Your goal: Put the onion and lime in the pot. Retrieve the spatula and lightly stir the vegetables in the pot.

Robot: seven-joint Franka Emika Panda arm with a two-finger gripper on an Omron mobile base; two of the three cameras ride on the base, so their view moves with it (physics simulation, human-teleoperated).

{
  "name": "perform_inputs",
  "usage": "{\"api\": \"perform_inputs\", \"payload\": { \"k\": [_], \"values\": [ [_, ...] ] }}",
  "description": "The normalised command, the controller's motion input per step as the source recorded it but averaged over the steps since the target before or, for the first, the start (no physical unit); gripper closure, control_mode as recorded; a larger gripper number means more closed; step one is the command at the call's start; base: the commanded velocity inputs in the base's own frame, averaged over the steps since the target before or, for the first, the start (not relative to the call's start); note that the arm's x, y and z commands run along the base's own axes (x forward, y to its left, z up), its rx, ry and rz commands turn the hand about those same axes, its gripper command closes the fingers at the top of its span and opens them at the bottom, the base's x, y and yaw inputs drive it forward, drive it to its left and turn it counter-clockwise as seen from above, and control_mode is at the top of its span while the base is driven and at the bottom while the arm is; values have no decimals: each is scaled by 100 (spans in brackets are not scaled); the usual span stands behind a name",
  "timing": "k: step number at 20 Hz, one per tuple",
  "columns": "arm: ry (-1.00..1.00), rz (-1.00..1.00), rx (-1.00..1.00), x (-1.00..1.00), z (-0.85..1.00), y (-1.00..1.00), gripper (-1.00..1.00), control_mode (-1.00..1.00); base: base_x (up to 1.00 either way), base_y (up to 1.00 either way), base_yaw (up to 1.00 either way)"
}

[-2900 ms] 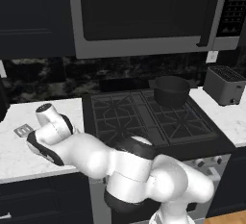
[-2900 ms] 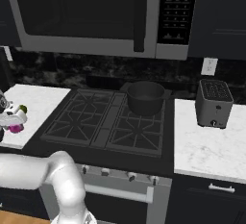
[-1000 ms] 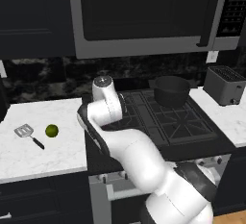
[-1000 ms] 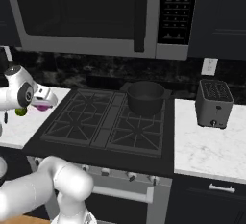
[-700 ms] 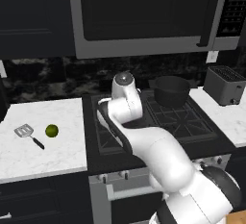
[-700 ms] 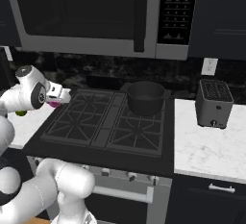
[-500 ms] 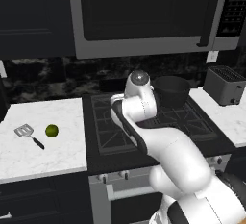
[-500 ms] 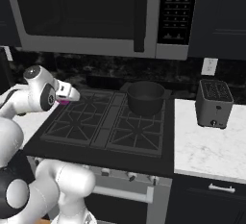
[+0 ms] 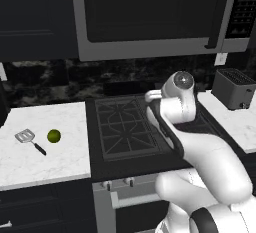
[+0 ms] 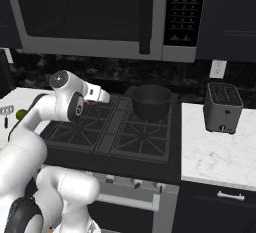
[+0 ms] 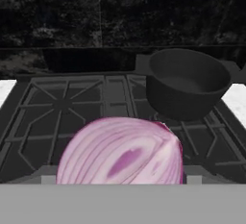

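The purple onion (image 11: 120,153) sits close in front of the hand camera, held between the fingers. My gripper (image 10: 101,97) is shut on the onion, a sliver of magenta (image 10: 91,103) showing under it, and hovers above the stove's left burners. The dark pot (image 10: 151,101) stands on the back right burner, to the right of the gripper and apart from it; in the hand view the pot (image 11: 187,81) lies ahead and to the right. On the left counter lies the lime (image 9: 54,136), with the spatula (image 9: 30,139) just left of it.
A black stove (image 10: 120,132) with grates spans the middle. A boxy toaster (image 10: 222,107) stands on the right white counter (image 10: 215,157). A microwave (image 10: 95,12) hangs over the stove, close above the arm's path.
The arm has swung from the left counter rightward over the stove with the onion held, ending nearer the pot. Lime and spatula have stayed put.
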Motion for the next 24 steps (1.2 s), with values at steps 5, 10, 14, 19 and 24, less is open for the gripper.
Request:
{"api": "perform_inputs", "payload": {
  "k": [5, 10, 14, 19, 24],
  "values": [
    [-5, -6, 0, 0, 20, -100, 100, -100, 0, 0, 0],
    [-2, -3, 0, 15, 9, -100, 100, -100, 0, 0, 0],
    [0, 0, 0, 58, 0, -77, 100, -100, 0, 0, 0],
    [0, 0, 0, 76, 0, -31, 100, -100, 0, 0, 0],
    [1, 0, 0, 75, -8, 0, 100, -100, 0, 0, 0]
  ]
}}
